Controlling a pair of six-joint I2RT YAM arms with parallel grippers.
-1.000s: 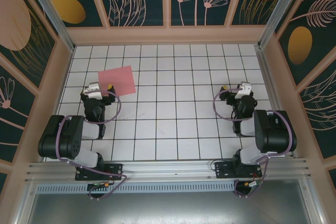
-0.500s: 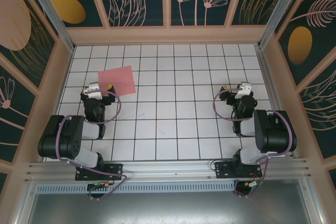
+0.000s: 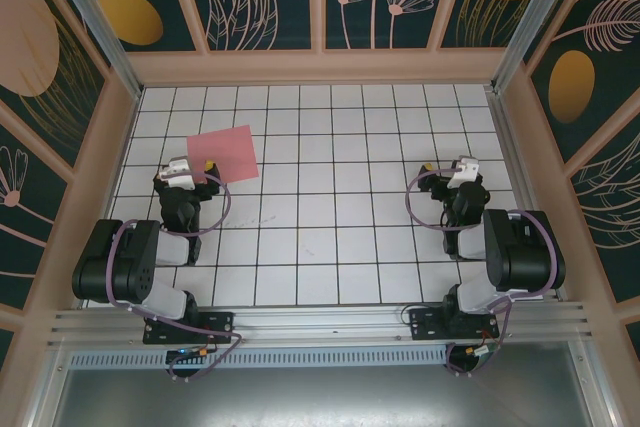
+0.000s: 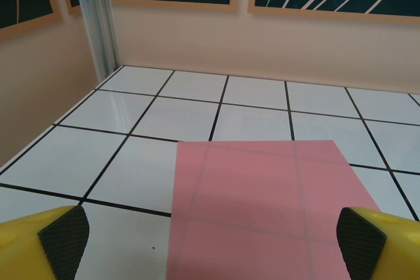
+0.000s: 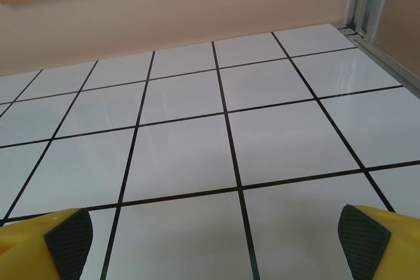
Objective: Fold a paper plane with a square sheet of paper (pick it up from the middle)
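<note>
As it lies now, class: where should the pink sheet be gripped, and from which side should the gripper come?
Probably its middle, from straight above: the square sheet of paper lies flat on the table, with no raised edge to pinch. The open left gripper is nearest, pointing at it.

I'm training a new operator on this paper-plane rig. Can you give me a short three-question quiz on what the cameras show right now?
1. True or false: the square sheet of paper already has a fold in it.
2. Where is the sheet? A) just ahead of the left gripper; B) at the table's centre; C) against the far wall.
3. Fill in: the right gripper is ____, holding nothing.
Key: 1 false, it lies flat; 2 A; 3 open.
</note>
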